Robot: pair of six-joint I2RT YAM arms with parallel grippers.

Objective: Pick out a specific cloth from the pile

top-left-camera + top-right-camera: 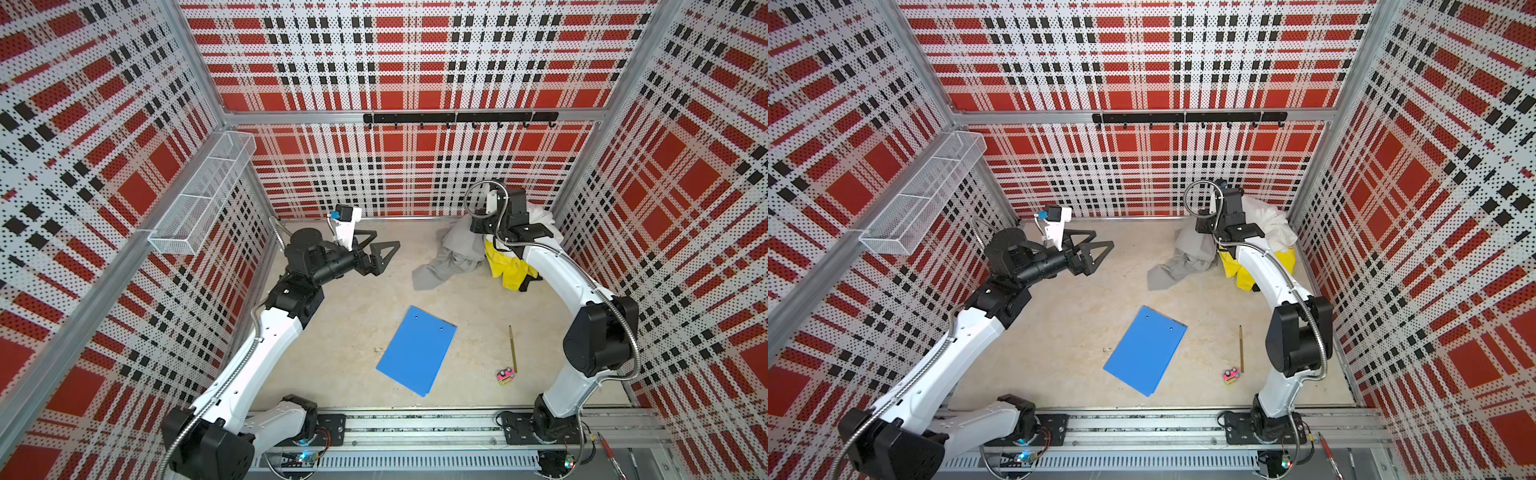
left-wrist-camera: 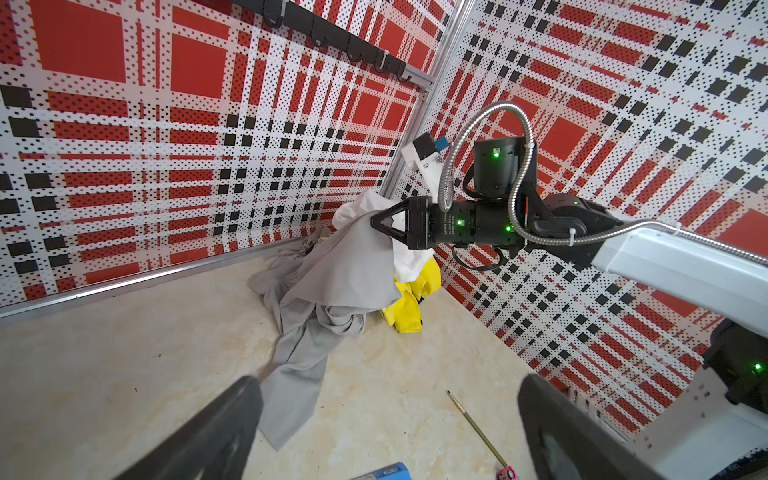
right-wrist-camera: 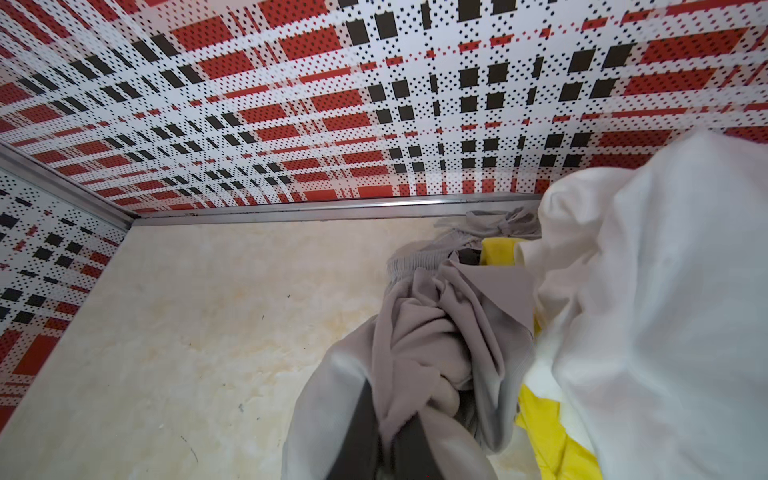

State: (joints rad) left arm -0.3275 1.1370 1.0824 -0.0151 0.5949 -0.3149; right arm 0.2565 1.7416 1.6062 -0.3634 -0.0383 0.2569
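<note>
- When the desk is read as a clock face in the top views, with the back wall at twelve, a white wire basket hangs on the side wall out beyond ten o'clock.
- At about ten o'clock the left end effector hovers above the bare desk. Its two dark triangular fingers are spread wide, nothing is between them, and they point towards the pile of fabric.
- Near the centre, leaning towards six o'clock, a flat blue clipboard lies at a slant on the desk.
- At about one o'clock sits the grey cloth, crumpled into folds. One long, floppy end trails across the desk towards the centre.
- The upper part of the grey cloth is lifted off the desk and drapes down from the right end effector. The right wrist view shows those fingers closed tight on a bunched fold of grey fabric.
- Just beside the grey cloth, at about two o'clock, a bright yellow cloth lies partly under the right arm and touches the grey folds.
- At about four o'clock a thin pencil-like stick lies on the desk, with a small pink object just beside its near end.
- A white cloth is heaped in the far corner at two o'clock, behind the yellow one and against the wall.
</note>
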